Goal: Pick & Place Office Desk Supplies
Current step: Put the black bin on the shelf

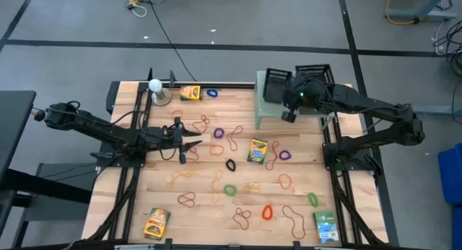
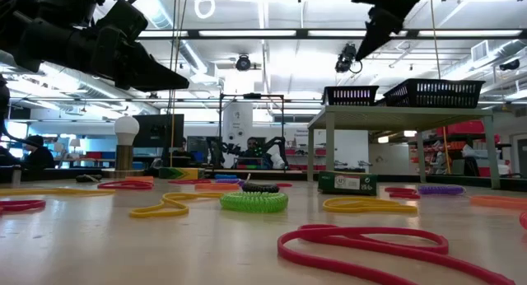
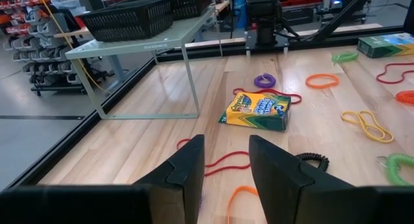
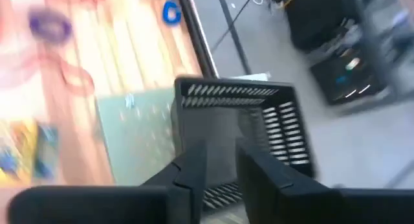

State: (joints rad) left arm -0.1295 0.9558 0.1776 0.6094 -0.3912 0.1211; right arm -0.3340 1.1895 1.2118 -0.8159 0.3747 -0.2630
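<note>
Mostly the job is still ahead: rubber bands lie scattered across the tabletop, with crayon boxes at the middle, far edge and both near corners. Two black baskets stand on a raised stand by the far right corner; their contents are hidden. Over them hangs the right tool, its fingers narrowly parted and empty. Over the left-middle, the left tool is parted, holding nothing. The middle box's Crayola lettering reads clearly.

Grey floor crossed by dark lines; ceiling lights overhead.
</note>
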